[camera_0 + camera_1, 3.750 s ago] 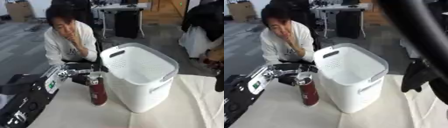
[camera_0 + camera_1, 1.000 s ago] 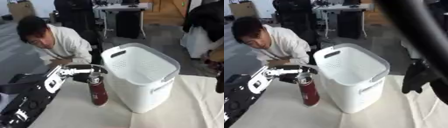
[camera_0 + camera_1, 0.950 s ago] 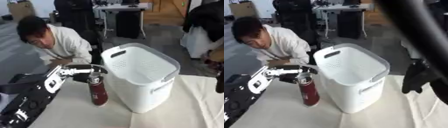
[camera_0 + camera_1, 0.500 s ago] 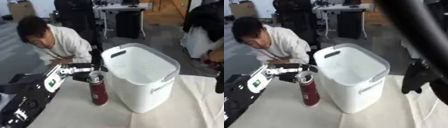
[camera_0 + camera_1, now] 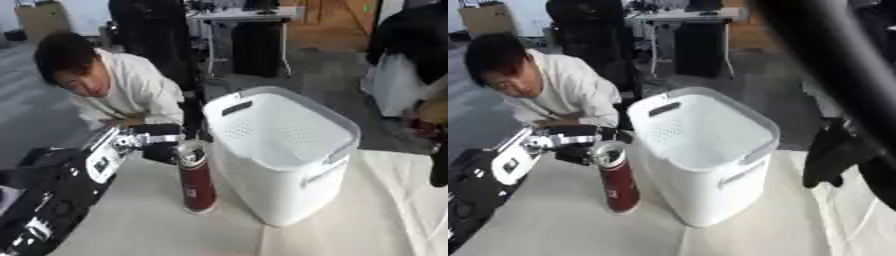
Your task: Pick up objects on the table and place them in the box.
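Left hand on the bottle top, box just to its right.

The left hand [image 5: 156, 141] reaches in from the left with its fingers spread open at the silver top of the red bottle [image 5: 198, 184], which stands upright on the table [image 5: 140, 225], its body below the hand. Just right of the hand and bottle stands the white box [image 5: 284, 155], a perforated bin with handle slots, open at the top; the bottle is close beside its near-left wall, though whether they touch I cannot tell. Far to the right of the left hand, the right hand [image 5: 833, 156] shows as a dark shape hanging beside the box's right side, and I cannot tell how its fingers are set.
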Available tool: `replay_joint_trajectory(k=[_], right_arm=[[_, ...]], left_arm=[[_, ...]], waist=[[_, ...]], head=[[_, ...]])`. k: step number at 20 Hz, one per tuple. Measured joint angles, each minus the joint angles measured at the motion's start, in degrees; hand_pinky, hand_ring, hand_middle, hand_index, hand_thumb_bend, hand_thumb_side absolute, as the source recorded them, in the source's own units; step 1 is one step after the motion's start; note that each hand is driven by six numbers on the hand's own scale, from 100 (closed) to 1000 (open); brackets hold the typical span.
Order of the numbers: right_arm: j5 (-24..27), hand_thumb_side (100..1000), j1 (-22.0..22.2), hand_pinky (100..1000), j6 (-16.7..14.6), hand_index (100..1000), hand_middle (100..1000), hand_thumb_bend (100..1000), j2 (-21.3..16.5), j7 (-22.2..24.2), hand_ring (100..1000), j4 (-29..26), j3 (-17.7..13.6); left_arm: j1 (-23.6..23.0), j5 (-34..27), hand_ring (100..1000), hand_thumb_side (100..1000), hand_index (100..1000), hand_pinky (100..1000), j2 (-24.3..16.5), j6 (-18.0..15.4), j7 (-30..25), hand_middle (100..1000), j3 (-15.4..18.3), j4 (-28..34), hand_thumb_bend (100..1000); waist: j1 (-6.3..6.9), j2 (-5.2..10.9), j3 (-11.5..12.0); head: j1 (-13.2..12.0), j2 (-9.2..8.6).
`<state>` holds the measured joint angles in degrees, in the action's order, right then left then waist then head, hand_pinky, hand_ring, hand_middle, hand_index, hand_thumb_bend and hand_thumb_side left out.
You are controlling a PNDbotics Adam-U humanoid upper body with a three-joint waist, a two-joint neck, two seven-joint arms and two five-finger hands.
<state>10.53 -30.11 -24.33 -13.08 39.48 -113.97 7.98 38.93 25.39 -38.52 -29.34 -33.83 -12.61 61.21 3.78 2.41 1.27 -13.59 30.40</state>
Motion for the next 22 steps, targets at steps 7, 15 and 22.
replay_joint_trajectory(k=[7, 15, 22], right_arm=[[0.00, 999, 0.00, 119, 0.15, 646, 457, 100, 0.00, 0.15, 393, 0.00, 0.00], [0.00, 1000, 0.00, 121, 0.27, 646, 457, 100, 0.00, 0.27, 393, 0.00, 0.00], [0.00, 1000, 0.00, 122, 0.48, 646, 457, 100, 0.00, 0.48, 393, 0.00, 0.00]], left_arm=[[-0.02, 2.11, 1000, 1000, 1000, 1000, 0.00, 1.24, -1.24, 1000, 0.18, -0.44, 242], [-0.03, 2.67, 1000, 1000, 1000, 1000, 0.01, 2.11, -2.11, 1000, 0.32, -0.88, 253], [-0.04, 2.49, 1000, 1000, 1000, 1000, 0.06, 2.61, -2.61, 1000, 0.32, -1.25, 283]], waist=[[0.00, 0.01, 0.06], [-0.01, 0.01, 0.07], [-0.02, 0.01, 0.07]], head=[[0.00, -0.01], [0.00, -0.01], [0.00, -0.03]])
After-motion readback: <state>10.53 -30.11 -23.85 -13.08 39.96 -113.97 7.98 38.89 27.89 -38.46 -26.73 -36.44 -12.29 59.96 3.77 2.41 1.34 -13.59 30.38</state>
